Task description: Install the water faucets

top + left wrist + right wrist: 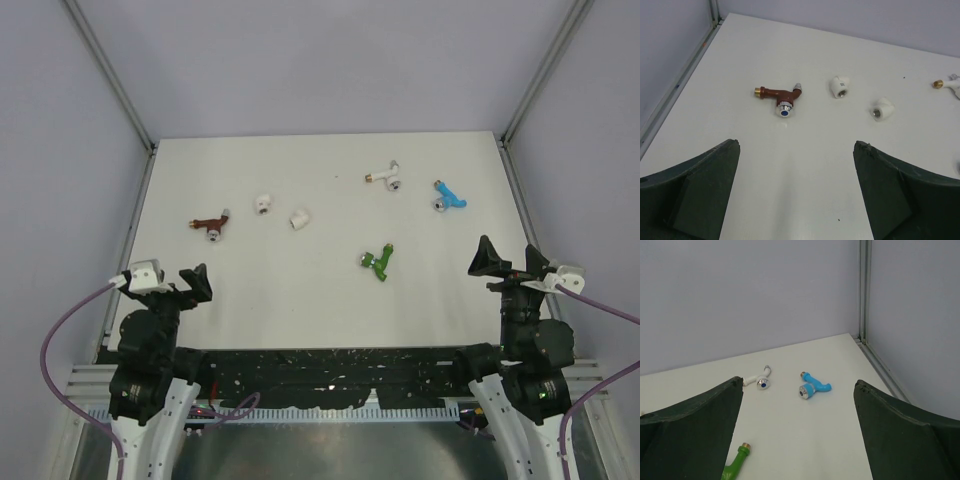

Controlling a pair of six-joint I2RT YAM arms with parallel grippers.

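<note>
Four faucets lie on the white table (300, 290). The brown faucet (209, 226) is at the left, also in the left wrist view (780, 96). The white faucet (385, 176) and blue faucet (449, 195) lie at the back right, also in the right wrist view, white (759, 380) and blue (813, 386). The green faucet (379, 261) lies mid-right, its end (737, 461) showing low in the right wrist view. My left gripper (190, 283) is open and empty at the near left. My right gripper (510, 262) is open and empty at the near right.
Two stubby white pipe fittings (263, 204) (299, 218) lie between the brown and white faucets, also in the left wrist view (840, 87) (881, 110). Grey walls with metal frame posts (115, 90) enclose the table on three sides.
</note>
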